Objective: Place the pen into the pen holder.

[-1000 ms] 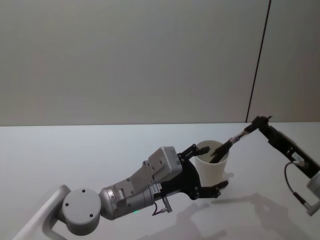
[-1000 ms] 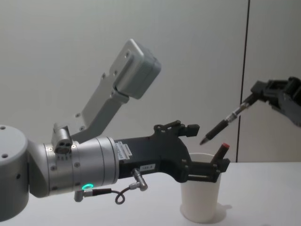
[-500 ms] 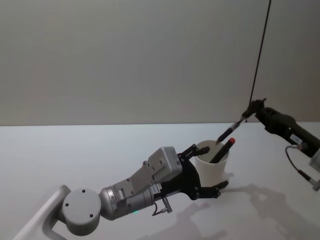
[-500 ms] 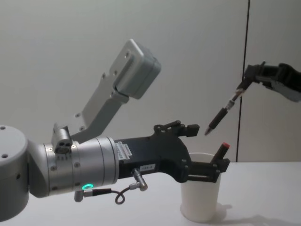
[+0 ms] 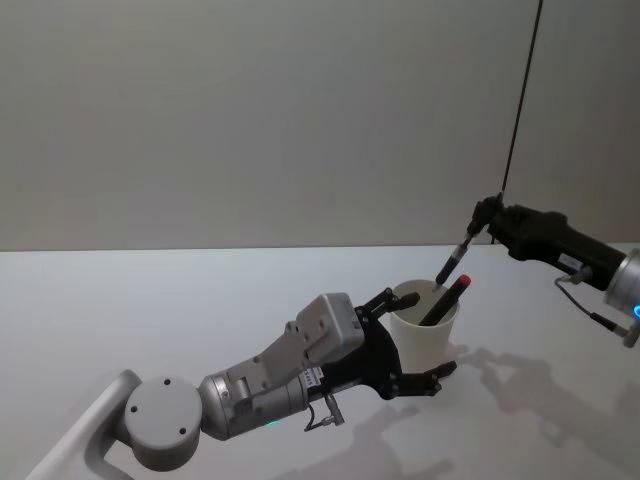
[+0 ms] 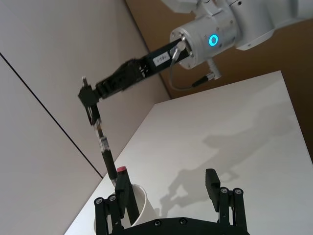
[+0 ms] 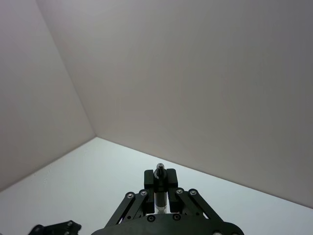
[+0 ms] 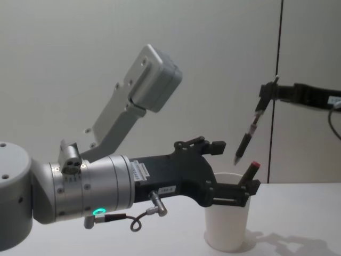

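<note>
The pen holder [image 5: 424,330] is a white paper cup standing on the table; it also shows in the chest view [image 8: 228,224] and the left wrist view [image 6: 144,203]. A red-capped pen [image 5: 450,295] leans inside it. My right gripper [image 5: 478,212] is shut on the top end of a black pen [image 5: 455,258], which hangs steeply with its tip just above the cup's rim [image 8: 238,157]. My left gripper [image 5: 415,335] stands open beside the cup, one finger [image 6: 120,196] by the rim, the other finger [image 6: 212,181] apart from it.
The white table [image 5: 150,300] stretches wide to the left and in front of the cup. A plain wall with a dark vertical seam [image 5: 520,100] stands behind. My left forearm [image 5: 270,385] lies low across the table's front.
My right gripper has swung up and inward, turning the black pen from a shallow slant to nearly upright over the cup. The left gripper and the cup have stayed put.
</note>
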